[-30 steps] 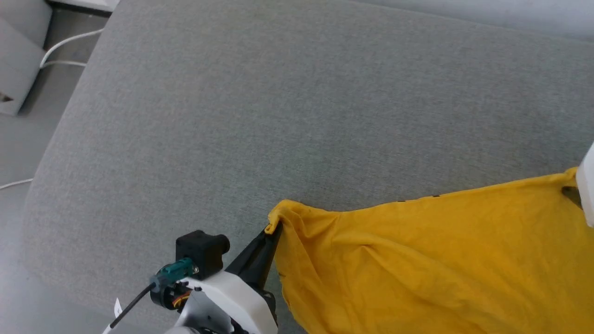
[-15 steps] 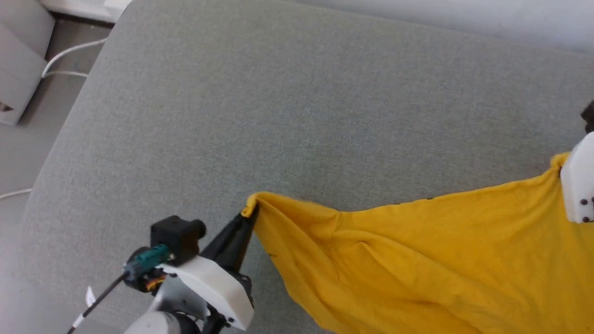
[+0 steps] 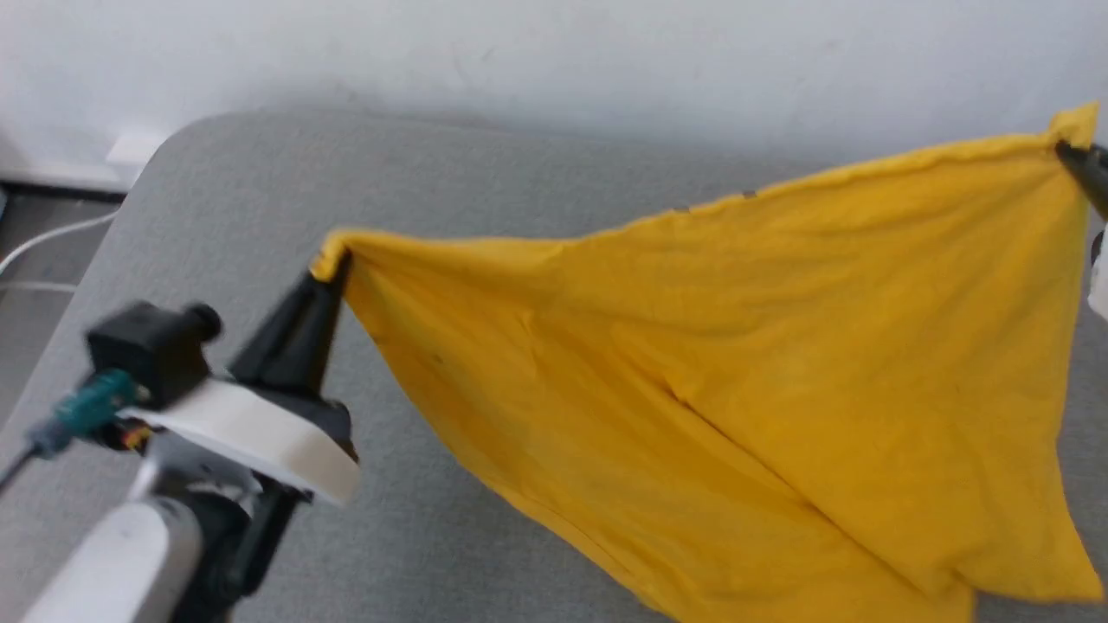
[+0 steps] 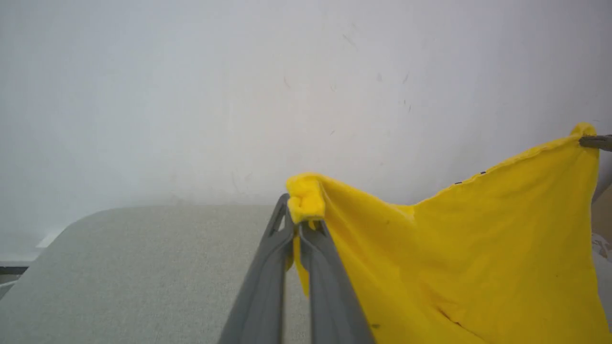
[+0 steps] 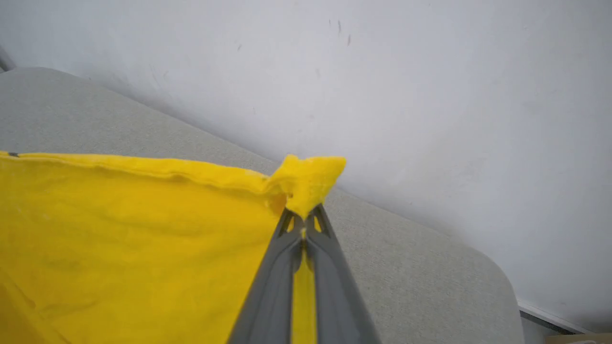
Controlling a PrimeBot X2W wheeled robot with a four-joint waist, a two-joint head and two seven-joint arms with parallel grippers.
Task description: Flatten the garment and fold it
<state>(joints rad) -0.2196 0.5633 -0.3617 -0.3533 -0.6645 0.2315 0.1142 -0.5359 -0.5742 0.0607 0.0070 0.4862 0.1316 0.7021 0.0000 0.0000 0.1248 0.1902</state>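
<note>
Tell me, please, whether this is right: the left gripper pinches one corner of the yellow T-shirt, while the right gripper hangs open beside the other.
The right gripper is not open; its jaws are shut on the other corner of the yellow T-shirt, as the right wrist view shows. The left gripper does pinch one corner.

The T-shirt point(image 3: 736, 346) is soft, matt yellow cloth, lightly creased. The padded surface point(image 3: 216, 216) at upper left is coarse grey woven fabric. The wall point(image 3: 554, 52) along the top is matt white, faintly scuffed. The left gripper point(image 3: 333, 260) looks to be matt dark plastic.
</note>
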